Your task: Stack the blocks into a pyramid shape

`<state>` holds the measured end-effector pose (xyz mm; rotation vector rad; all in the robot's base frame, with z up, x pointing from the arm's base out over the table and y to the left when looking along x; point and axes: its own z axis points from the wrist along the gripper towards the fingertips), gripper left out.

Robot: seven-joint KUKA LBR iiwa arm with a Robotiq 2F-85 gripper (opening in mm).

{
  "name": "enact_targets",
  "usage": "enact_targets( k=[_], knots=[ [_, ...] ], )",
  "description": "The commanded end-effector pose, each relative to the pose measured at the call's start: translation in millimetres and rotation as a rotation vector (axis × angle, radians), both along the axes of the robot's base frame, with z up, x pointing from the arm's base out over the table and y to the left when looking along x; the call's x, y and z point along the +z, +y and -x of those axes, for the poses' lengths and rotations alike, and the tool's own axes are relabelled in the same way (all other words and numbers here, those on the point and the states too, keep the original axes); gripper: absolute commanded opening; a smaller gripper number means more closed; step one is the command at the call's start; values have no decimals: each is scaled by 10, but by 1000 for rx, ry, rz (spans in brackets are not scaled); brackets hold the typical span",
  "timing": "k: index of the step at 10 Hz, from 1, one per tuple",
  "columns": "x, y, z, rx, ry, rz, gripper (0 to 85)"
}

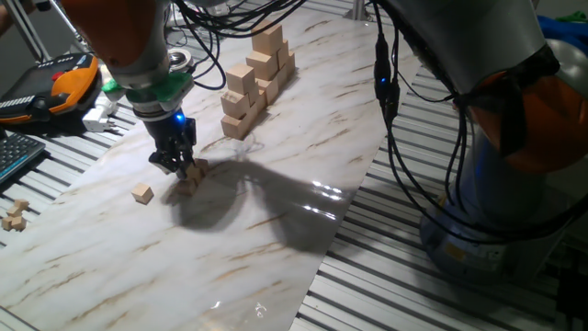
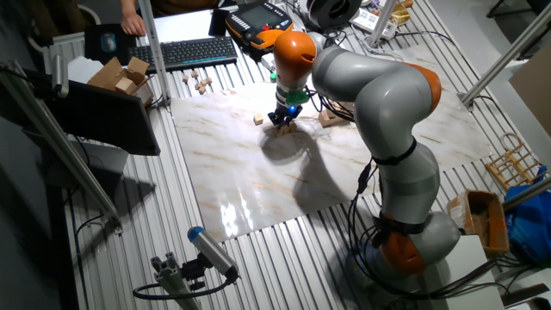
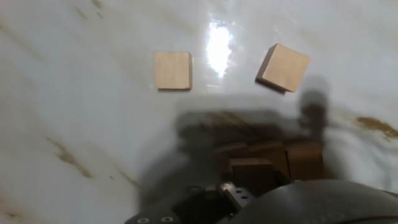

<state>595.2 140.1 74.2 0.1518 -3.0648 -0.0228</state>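
My gripper point(image 1: 173, 164) is low over the marble board, right at a small pile of light-wood blocks point(image 1: 191, 176). In the hand view, a row of blocks point(image 3: 292, 157) lies in my shadow. One block point(image 3: 250, 171) sits closer, between my fingers, and the gripper looks shut on it. Two loose blocks lie flat on the board beyond it, one on the left point(image 3: 173, 70) and one on the right point(image 3: 283, 67). One loose block point(image 1: 141, 193) lies left of the pile and also shows in the other fixed view point(image 2: 257, 119), left of my gripper point(image 2: 282, 120).
A tall staircase stack of larger pale cubes point(image 1: 257, 78) stands at the back of the board point(image 1: 276, 230). More small blocks point(image 1: 14, 217) lie off the board on the slatted table at the left. A keyboard point(image 2: 185, 52) and a pendant point(image 1: 55, 87) lie behind.
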Motion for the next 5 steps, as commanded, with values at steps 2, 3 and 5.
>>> enact_targets(
  k=[2, 3, 5],
  knots=[
    [-38, 10, -13, 0, 0, -4, 0],
    [-47, 8, -10, 0, 1, -4, 0],
    [-55, 9, -14, 3, 7, -3, 0]
  ],
)
